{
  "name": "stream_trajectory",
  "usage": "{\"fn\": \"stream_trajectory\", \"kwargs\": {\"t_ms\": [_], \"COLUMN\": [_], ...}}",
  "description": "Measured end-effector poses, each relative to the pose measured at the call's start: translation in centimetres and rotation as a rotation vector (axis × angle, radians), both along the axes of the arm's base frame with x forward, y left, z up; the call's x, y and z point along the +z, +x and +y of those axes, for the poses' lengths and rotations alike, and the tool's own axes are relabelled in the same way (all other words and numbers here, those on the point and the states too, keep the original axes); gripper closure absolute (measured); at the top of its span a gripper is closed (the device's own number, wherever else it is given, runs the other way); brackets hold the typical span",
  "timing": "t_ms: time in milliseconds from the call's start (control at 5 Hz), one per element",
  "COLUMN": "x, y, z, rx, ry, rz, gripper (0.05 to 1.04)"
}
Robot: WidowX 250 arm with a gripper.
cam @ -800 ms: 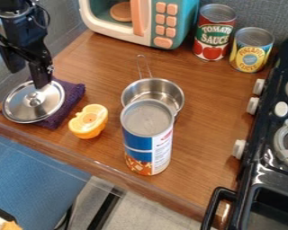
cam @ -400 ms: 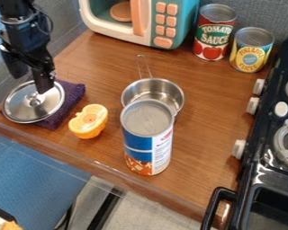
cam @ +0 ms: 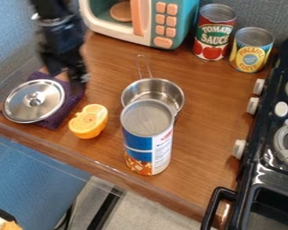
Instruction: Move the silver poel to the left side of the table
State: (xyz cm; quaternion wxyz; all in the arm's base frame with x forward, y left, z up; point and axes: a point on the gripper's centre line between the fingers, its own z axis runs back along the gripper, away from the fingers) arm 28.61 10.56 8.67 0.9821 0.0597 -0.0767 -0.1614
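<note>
Firstly, one brown wooden surface (cam: 206, 112), with a toy microwave (cam: 147, 27) at its back; one black tool (cam: 67, 81), blurred, above the left part, spread or pressed together cannot be told. Next, one tall can (cam: 147, 139), upright; one silver pot (cam: 152, 86), mid-surface, just behind the can; one silver lid (cam: 47, 105), lying on purple cloth (cam: 74, 90).
</note>
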Motion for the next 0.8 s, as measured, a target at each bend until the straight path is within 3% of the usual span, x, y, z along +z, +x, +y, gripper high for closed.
{"fn": "stream_trajectory", "kwargs": {"t_ms": [400, 800], "x": [1.5, -1.7], "y": [4.4, 5.8], "z": [-9.2, -13.5], "rx": [-0.105, -0.054], "ry": [-0.011, 0.003], "rz": [-0.079, -0.035], "gripper": [0.083, 0.083]}}
